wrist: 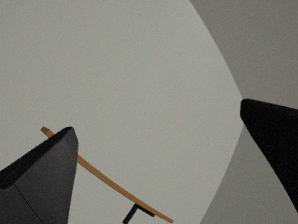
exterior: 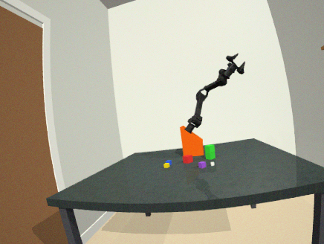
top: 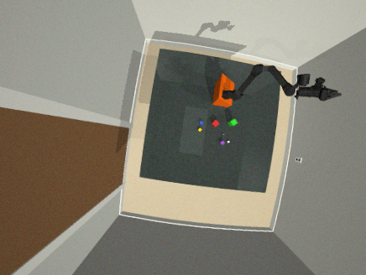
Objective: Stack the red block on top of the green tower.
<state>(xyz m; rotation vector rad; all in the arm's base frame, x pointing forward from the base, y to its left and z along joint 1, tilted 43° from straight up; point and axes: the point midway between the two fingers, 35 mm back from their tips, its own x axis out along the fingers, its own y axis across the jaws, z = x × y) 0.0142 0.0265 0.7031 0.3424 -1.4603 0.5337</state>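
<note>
The red block (top: 215, 123) (exterior: 187, 159) sits on the dark table (top: 168, 159) (exterior: 122, 186), apart from the green tower. The green tower (top: 233, 122) (exterior: 209, 152) stands upright, to the right of the red block in the top and exterior views, with nothing on top. My gripper (top: 337, 94) (exterior: 241, 59) (wrist: 162, 121) is open and empty. It is raised high, far from both, and points up and away from the table. Neither the block nor the tower shows in the wrist view.
The orange stand (top: 222, 85) (exterior: 192, 146) under the arm is behind the blocks. Small blue (top: 201, 122) (exterior: 169, 162) and yellow (top: 200, 130) (exterior: 166, 165) cubes lie left of the red block. Purple (top: 222, 142) (exterior: 202, 164) and white (top: 228, 142) (exterior: 212, 164) cubes lie in front.
</note>
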